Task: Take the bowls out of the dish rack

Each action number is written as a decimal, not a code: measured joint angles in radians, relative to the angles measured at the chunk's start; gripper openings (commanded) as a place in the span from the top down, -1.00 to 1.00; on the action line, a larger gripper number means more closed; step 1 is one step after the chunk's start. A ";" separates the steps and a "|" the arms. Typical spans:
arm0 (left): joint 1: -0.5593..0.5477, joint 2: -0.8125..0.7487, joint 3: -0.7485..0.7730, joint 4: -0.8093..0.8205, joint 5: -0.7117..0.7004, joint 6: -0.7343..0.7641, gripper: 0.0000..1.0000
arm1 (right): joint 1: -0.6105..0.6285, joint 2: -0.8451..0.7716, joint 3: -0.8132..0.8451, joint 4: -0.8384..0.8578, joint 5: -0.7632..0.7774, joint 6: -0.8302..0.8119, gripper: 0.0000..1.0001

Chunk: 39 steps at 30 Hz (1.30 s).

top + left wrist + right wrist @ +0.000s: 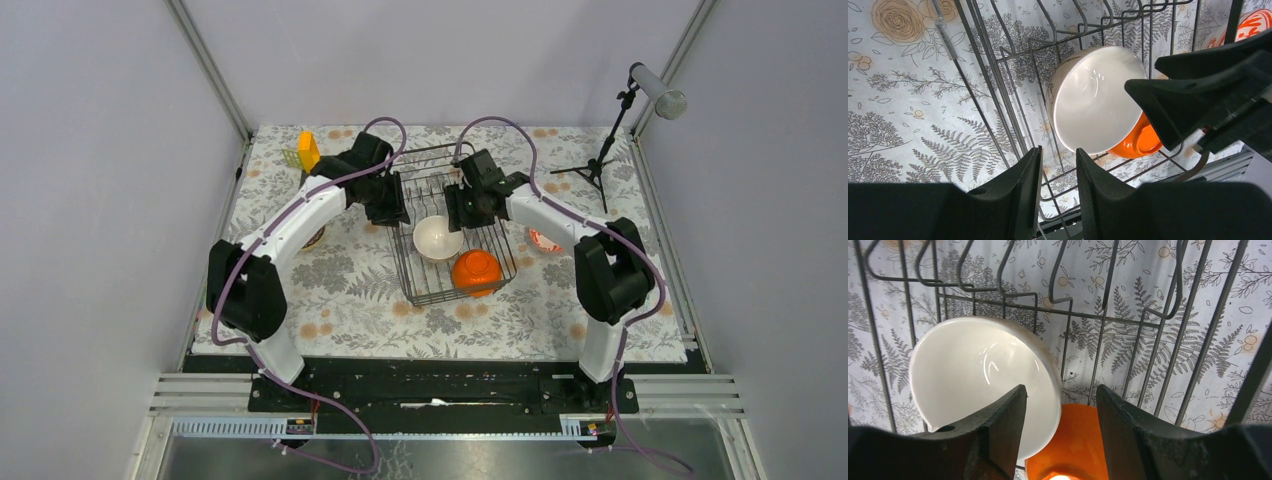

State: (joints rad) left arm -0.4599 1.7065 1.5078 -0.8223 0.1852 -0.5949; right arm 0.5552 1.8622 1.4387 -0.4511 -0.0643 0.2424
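Note:
The black wire dish rack [424,285] stands mid-table. In it a patterned beige bowl [438,238] with a glossy white inside leans tilted, and a plain orange bowl [476,271] lies upside down in front of it. My left gripper [393,207] hovers over the rack's left side, its jaws a narrow gap apart and empty. In the left wrist view [1059,165] rack wire [998,90] and both bowls [1098,100] [1143,142] lie beyond it. My right gripper [467,208] is open above the beige bowl's rim [1048,370], with the orange bowl [1075,450] below between its fingers.
A white bowl with red bands [543,240] sits on the floral cloth right of the rack. Another bowl [315,238] is partly hidden under my left arm. A yellow-orange object [306,151] stands at the back left. A microphone stand [600,160] is at the back right.

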 measured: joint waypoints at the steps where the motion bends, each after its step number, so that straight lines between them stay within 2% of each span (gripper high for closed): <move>1: 0.000 -0.004 0.000 0.000 -0.003 0.000 0.28 | 0.000 0.010 0.005 -0.003 0.000 -0.001 -0.16; 10: 0.000 -0.061 -0.005 0.000 -0.032 0.000 0.27 | 0.001 0.085 0.034 -0.013 -0.001 -0.002 0.22; 12: 0.000 -0.069 -0.008 0.000 -0.039 0.000 0.24 | 0.001 0.093 0.034 -0.015 -0.008 0.002 0.47; 15: 0.000 -0.080 -0.018 0.001 -0.050 0.000 0.16 | 0.002 0.093 0.039 -0.021 -0.013 0.001 0.97; 18: 0.000 -0.095 -0.033 -0.001 -0.072 -0.001 0.00 | 0.002 0.093 0.059 -0.041 -0.011 0.006 1.00; 24: 0.000 -0.130 -0.066 0.000 -0.127 -0.016 -0.51 | 0.002 0.084 0.102 -0.104 -0.003 0.003 1.00; 27: 0.000 -0.150 -0.090 0.003 -0.147 -0.033 -0.64 | 0.002 0.039 0.124 -0.147 0.011 0.001 1.00; 33: 0.000 -0.169 -0.139 0.020 -0.190 -0.058 -0.69 | 0.002 -0.105 0.137 -0.186 0.089 0.004 1.00; 39: -0.008 -0.167 -0.164 0.038 -0.217 -0.071 -0.51 | -0.005 -0.314 0.084 -0.201 0.226 0.043 1.00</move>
State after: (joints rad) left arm -0.4675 1.5398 1.3437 -0.7841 -0.0322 -0.6655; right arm 0.5503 1.5486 1.5227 -0.6518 0.1616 0.2855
